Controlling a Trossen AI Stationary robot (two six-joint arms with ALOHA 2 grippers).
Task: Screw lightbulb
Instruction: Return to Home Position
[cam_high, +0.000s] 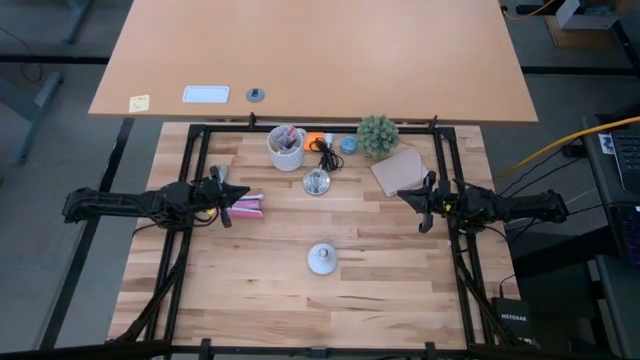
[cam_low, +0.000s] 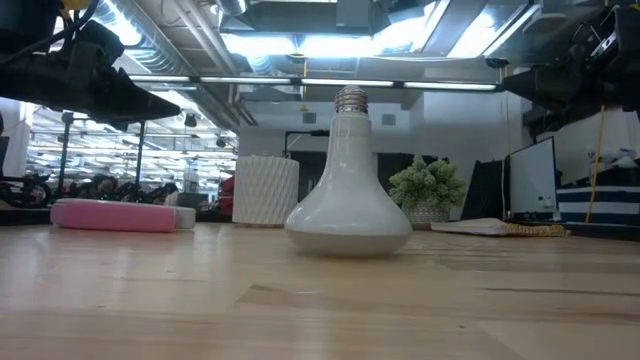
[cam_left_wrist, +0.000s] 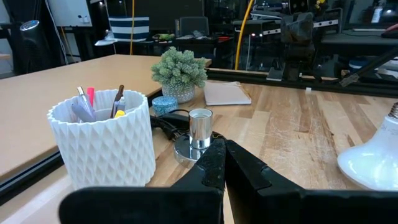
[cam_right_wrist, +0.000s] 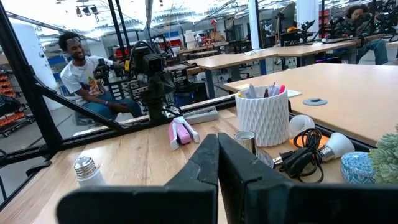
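Observation:
The lightbulb (cam_high: 321, 259) stands on its white rounded glass in the near middle of the table, with its silver screw base (cam_low: 351, 99) pointing up; it also shows in the left wrist view (cam_left_wrist: 372, 160) and the right wrist view (cam_right_wrist: 87, 172). A silvery round fitting (cam_high: 317, 183) with a black cord stands farther back, near the white cup of pens (cam_high: 286, 147). My left gripper (cam_high: 238, 197) hangs shut at the table's left, above the table. My right gripper (cam_high: 402, 195) hangs shut at the right. Both are well away from the bulb and point level toward the table's middle.
A pink flat object (cam_high: 247, 208) lies just beneath my left gripper. At the back stand a small green plant (cam_high: 378, 135), a blue round thing (cam_high: 348, 145) and a tan pad (cam_high: 397, 170). Two more white bulbs (cam_right_wrist: 333, 144) lie behind the cup. A person (cam_right_wrist: 87, 74) sits beyond the table.

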